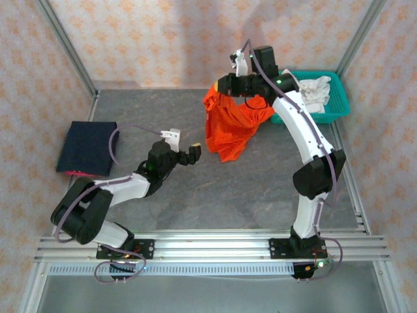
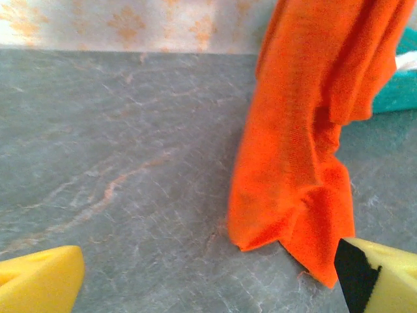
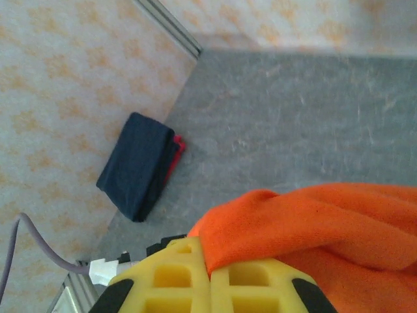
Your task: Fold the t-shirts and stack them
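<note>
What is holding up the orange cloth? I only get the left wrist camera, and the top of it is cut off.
Observer: The right claw is shut on the bright orange-red cloth t-shirt and holds it up by its top end.
Operator: Is there another shirt anywhere?
Observer: Yes, a folded dark navy cloth t-shirt lies flat by the left wall.
Operator: What's that at the right edge of my picture?
Observer: A teal plastic lattice basket with white cloth inside it.
</note>
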Motion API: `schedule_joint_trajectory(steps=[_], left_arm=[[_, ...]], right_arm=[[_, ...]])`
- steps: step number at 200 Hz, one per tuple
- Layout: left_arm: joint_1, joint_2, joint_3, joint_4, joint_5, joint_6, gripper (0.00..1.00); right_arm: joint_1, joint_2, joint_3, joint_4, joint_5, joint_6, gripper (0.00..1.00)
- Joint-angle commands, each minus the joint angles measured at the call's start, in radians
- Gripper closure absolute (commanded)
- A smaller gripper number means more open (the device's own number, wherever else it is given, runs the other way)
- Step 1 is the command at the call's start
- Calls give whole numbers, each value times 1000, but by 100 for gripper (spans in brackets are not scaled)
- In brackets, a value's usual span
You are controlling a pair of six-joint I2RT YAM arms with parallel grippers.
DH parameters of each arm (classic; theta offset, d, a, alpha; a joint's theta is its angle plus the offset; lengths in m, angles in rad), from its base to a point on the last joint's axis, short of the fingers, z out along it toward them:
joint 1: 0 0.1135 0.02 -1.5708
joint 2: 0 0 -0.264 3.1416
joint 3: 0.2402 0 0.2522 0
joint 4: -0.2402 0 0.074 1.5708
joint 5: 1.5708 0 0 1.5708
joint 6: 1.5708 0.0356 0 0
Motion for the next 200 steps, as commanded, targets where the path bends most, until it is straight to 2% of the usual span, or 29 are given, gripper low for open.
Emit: schedule_joint_trajectory(steps=[1,26,29,35,49,57,66,76,105,122,139,149,165,200], left_arm=[[-1,49,19,97,56,24,0],[1,43,43,87,60,-13,0],[1,42,43,91,66,-19,0],[1,34,41,96,76,-31,0],[1,16,29,99,88,-57,0],[1,3,17,89,77,-69,0],[2,-15,-4,79,55,-83,0],[1,-34,-29,75,40,-98,0],[-3,-97,-87,47,2,-206,0],[-12,-122,-63,-76,-82,-377,0],[-30,-123,10,-287,-179,-586,0],[-35,-102,57,-384,-197,-702,0],[-46,-52,101,-431,-201,-847,0],[-100,107,238,-486,-214,-1024,0]], right_arm=[[7,-93,-11,108,-13,19,100],[36,-97,-76,114,24,-3,100],[42,-98,-85,114,29,-6,98],[51,-97,-104,114,35,-15,85],[62,-94,-135,98,38,-45,39],[62,-103,-159,95,68,-52,21],[61,-131,-204,102,138,-68,11],[55,-173,-271,130,234,-79,6],[-21,-289,-491,249,376,12,4],[-78,-323,-590,287,393,72,5],[-122,-340,-662,305,430,117,5],[-147,-343,-695,314,462,147,6],[-202,-338,-749,345,491,218,7],[-291,-310,-843,454,445,338,9]])
